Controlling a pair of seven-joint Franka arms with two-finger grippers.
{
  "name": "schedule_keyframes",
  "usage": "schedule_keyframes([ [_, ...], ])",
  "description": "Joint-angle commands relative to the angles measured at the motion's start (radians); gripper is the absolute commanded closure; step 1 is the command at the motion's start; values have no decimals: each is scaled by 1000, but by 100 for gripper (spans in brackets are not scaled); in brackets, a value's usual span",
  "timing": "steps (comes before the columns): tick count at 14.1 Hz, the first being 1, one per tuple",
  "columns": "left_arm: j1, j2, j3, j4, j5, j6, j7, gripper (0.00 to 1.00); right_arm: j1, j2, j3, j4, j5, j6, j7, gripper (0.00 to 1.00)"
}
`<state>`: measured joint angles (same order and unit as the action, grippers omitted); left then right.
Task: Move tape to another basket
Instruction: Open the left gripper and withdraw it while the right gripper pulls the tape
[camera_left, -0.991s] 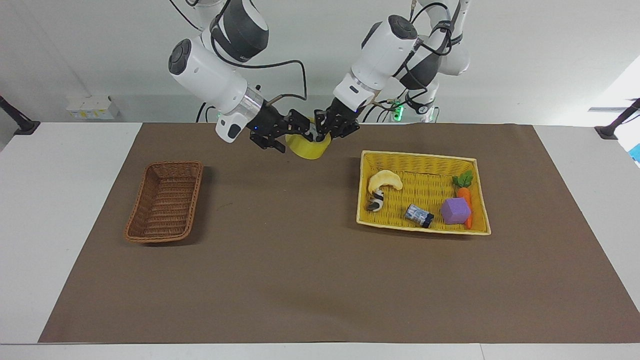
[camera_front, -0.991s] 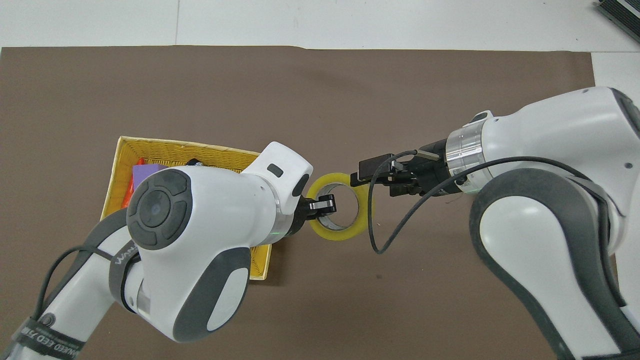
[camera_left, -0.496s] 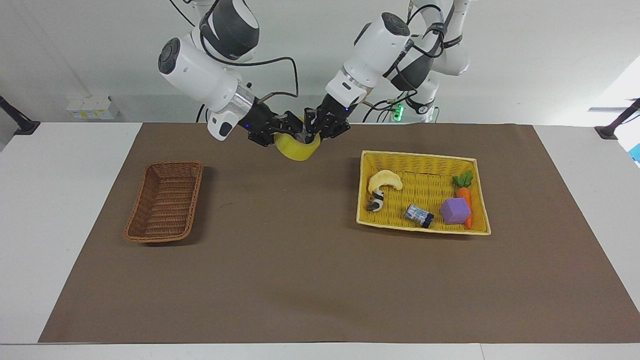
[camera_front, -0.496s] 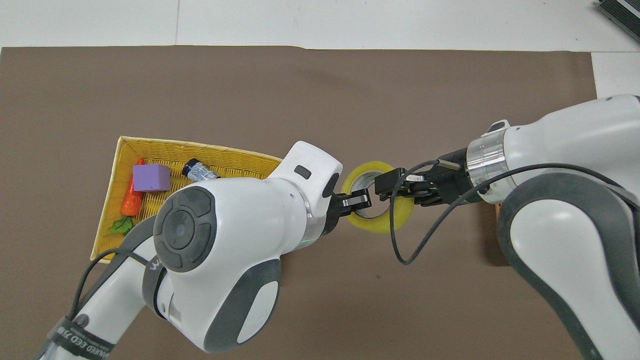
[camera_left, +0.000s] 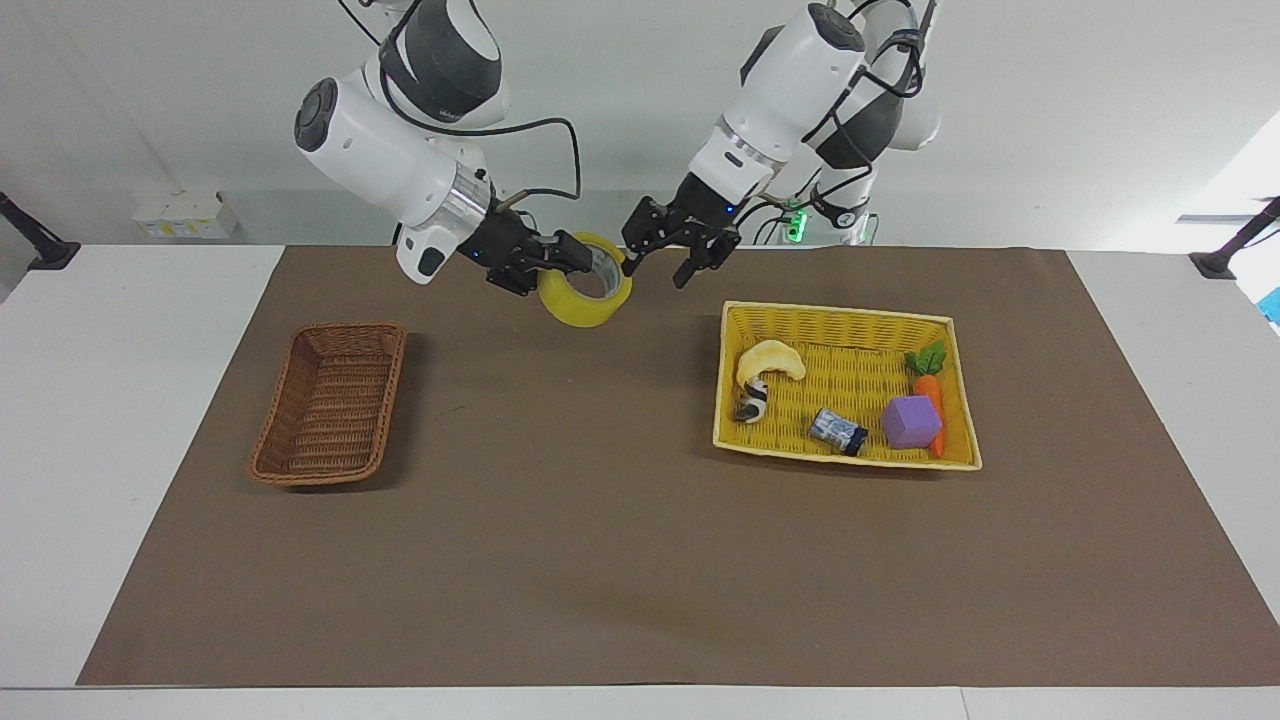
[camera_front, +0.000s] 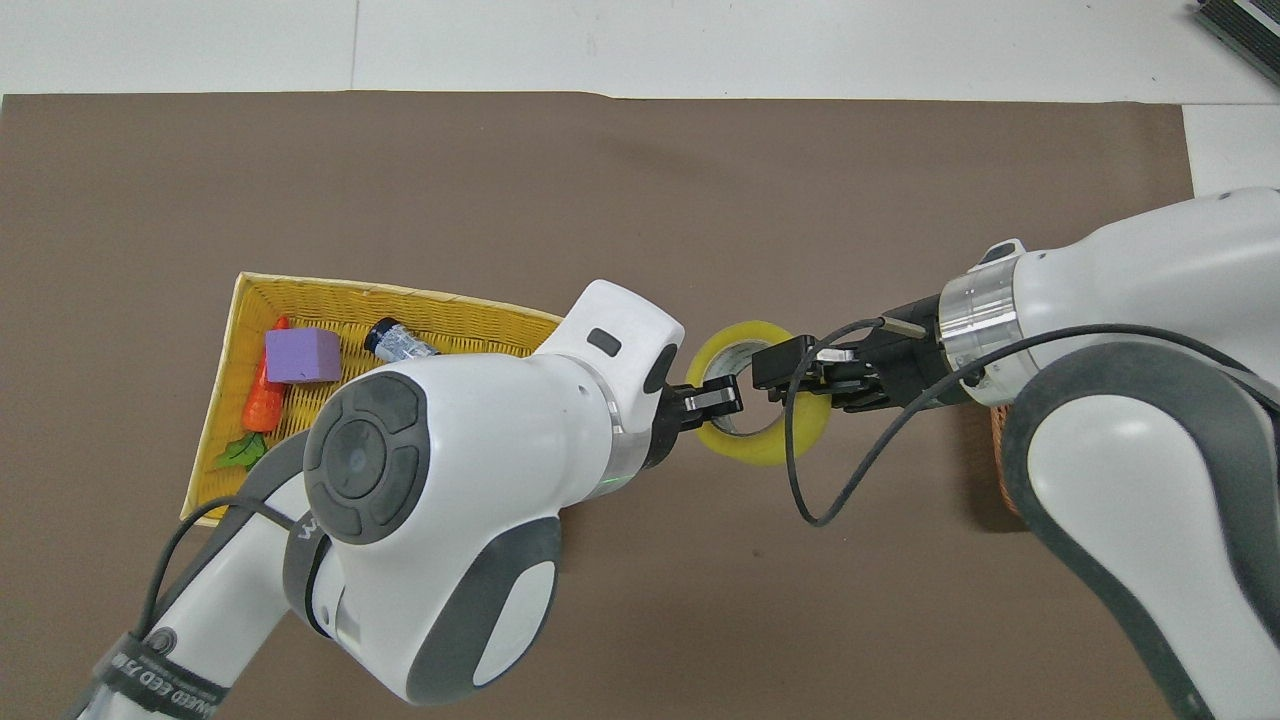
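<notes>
Above the brown-covered surface (camera_left: 600, 560), the right gripper (camera_left: 560, 262) is clamped on the tape (camera_left: 583, 303), held in the air, while the left gripper (camera_left: 657, 262) beside it has its fingers spread apart.

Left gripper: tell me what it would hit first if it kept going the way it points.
Probably the tape, held up in the right gripper. The open left gripper points down toward it, just apart from the roll; depth is hard to judge.

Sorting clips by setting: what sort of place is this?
Likely a robotics lab: two white arms at a table under a brown mat, toy items in a yellow woven basket, bare white walls.
</notes>
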<state>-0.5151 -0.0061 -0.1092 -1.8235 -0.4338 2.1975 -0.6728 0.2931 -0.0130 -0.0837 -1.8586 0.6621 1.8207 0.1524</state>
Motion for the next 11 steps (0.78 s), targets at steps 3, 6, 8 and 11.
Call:
schedule_keyframes([
  [3, 144, -6, 2, 36, 76, -204, 129, 0, -78, -28, -2, 50, -51, -38, -1, 100],
  [6, 237, -5, 3, 36, 163, -261, 229, 0, -127, -33, -4, 30, -126, 21, 24, 100],
  [8, 292, -3, 5, 36, 222, -304, 303, 0, -204, -31, -7, 24, -134, 41, 6, 100],
  [11, 355, 1, 6, 49, 323, -332, 404, 0, -337, 45, -5, -8, -144, 147, -112, 100],
])
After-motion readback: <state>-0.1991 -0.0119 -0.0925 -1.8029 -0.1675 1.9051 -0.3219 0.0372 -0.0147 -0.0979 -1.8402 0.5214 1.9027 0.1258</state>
